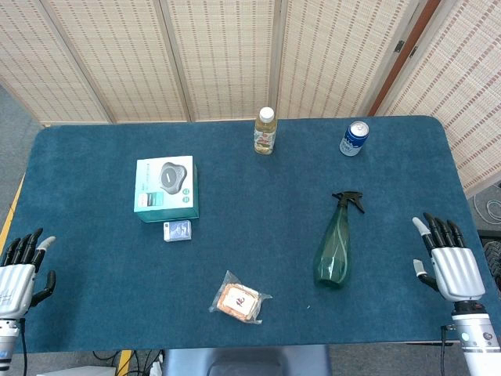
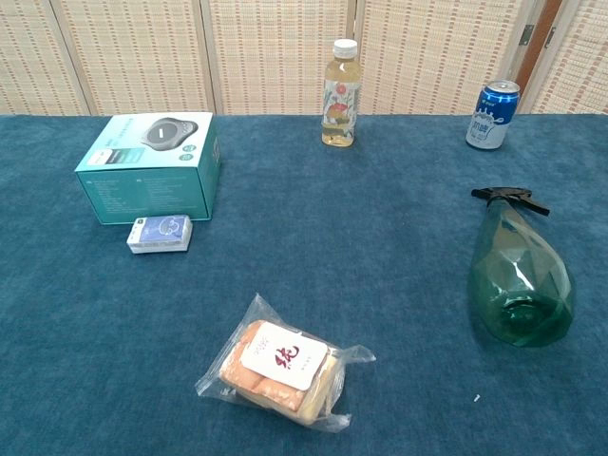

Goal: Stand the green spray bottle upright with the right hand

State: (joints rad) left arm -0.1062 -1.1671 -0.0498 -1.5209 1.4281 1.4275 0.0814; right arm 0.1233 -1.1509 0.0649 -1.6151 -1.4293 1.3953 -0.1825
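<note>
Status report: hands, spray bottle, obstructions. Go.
Both hands open: left hand and right hand at the table edges, holding nothing. Green spray bottle lying on its side, untouched. Nothing between right hand and bottle.

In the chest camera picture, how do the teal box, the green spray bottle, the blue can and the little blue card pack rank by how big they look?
Largest to smallest:
teal box
green spray bottle, though it lies nearer the camera
blue can and little blue card pack look about alike; the can stands farther back, so unranked.
</note>
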